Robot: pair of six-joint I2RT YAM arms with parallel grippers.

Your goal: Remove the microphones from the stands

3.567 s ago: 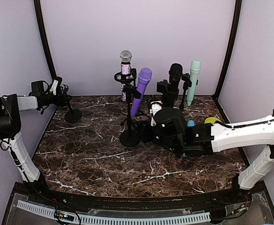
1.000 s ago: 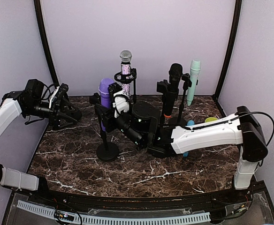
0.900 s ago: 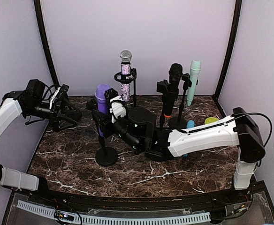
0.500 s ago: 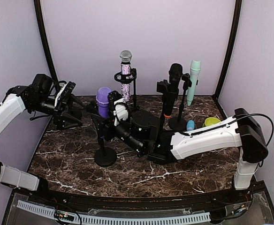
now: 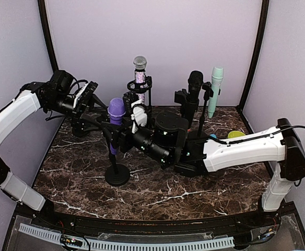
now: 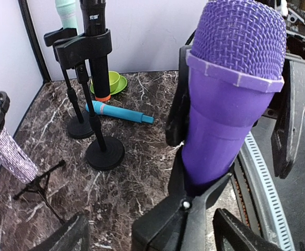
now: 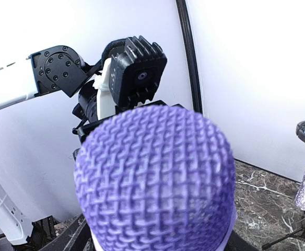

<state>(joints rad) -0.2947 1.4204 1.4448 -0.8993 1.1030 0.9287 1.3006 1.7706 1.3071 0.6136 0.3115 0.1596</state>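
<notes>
The purple microphone (image 5: 116, 111) stands upright in the black clip (image 6: 194, 209) of its round-based stand (image 5: 117, 174), left of the table's middle. My left gripper (image 5: 103, 124) comes at it from the left, open, with the clip between its fingers (image 6: 69, 236) and a gap on each side. From the right, my right gripper (image 5: 120, 130) reaches around the microphone body; its fingers (image 6: 293, 110) flank the body and look slightly apart from it. In the right wrist view the mesh head (image 7: 155, 178) fills the lower middle of the frame and hides that gripper (image 7: 157, 243).
At the back stand a sparkly microphone (image 5: 140, 78) on a tripod, a black microphone (image 5: 194, 83) and a mint one (image 5: 215, 89), each in its own stand. A blue microphone (image 6: 122, 112) lies on the marble beside a green bowl (image 6: 109, 82).
My left arm has swung in from the left wall to the purple microphone's clip. The right jaws have narrowed slightly around the microphone. The stand has shifted slightly left.
</notes>
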